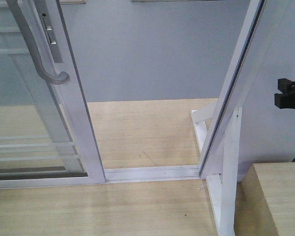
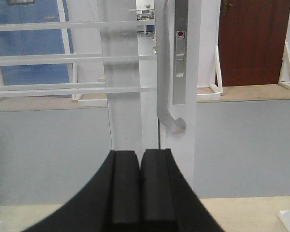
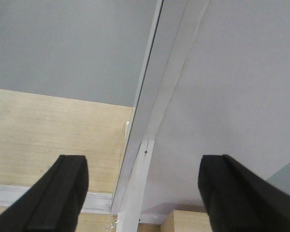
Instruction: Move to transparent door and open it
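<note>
Nearest the left wrist camera, the left gripper (image 2: 140,188) shows two matte black pads pressed flat together with nothing between them. In the right wrist view the right gripper (image 3: 142,193) has its two black fingers (image 3: 63,193) standing far apart at the frame's lower corners, holding nothing.

Just beyond the left gripper stands the transparent door (image 2: 87,72): clear glass in a smooth white frame, crossed by thin white horizontal bars (image 2: 72,58). Its long grey metal handle (image 2: 165,92) runs down the frame's edge and curls outward at the bottom into a rounded hook. Beside it sits a narrow grey lock plate (image 2: 180,53) with a small red dot; no writing is legible. In the front view the door (image 1: 34,123) occupies the left side, slid aside along a white floor track (image 1: 152,173), leaving an open gap to the white jamb (image 1: 231,98) on the right.

The floor is pale wood-grain board (image 1: 142,132), then smooth grey flooring (image 1: 152,49). Far behind, a dark brown door (image 2: 253,41) is visible.
</note>
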